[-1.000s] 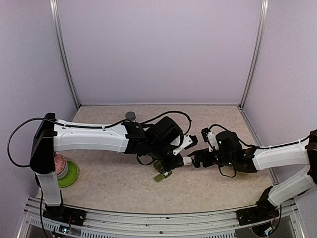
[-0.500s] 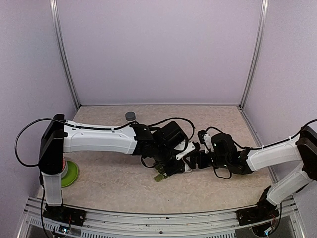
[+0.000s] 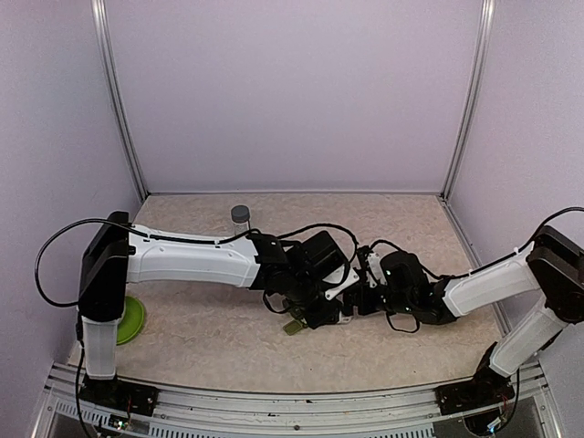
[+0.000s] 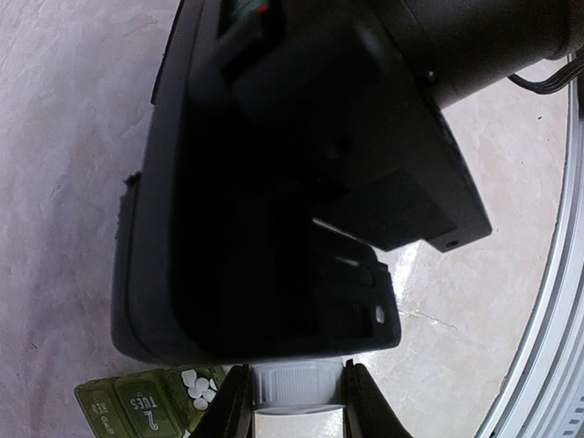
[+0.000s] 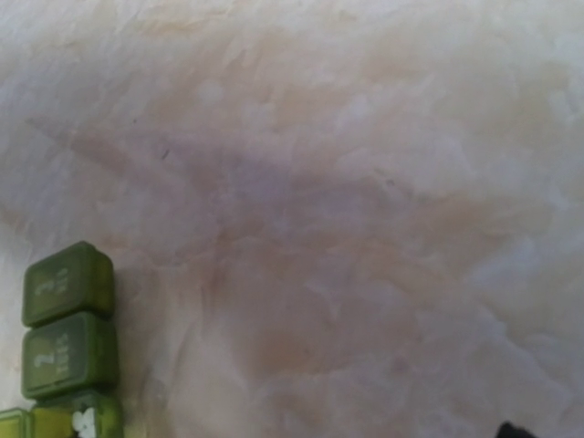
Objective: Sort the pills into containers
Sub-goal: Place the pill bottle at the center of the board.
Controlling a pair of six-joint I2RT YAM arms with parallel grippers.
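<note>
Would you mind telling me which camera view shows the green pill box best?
Right wrist: the pill box lies unobstructed, two closed lids whole. Left wrist shows it cut off at the bottom, with white pills in one compartment; the top view shows a mostly hidden sliver.

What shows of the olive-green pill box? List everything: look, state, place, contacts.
The pill box is a short strip of joined square compartments in dark olive-green plastic. Two lids are shut and bear numbers, one also TUES. The next compartment looks open, with white pills inside. It lies flat on the pale mottled table, partly out of frame. The left gripper, shut on a white ribbed cylinder, hangs close beside it; no finger visibly touches it.
</note>
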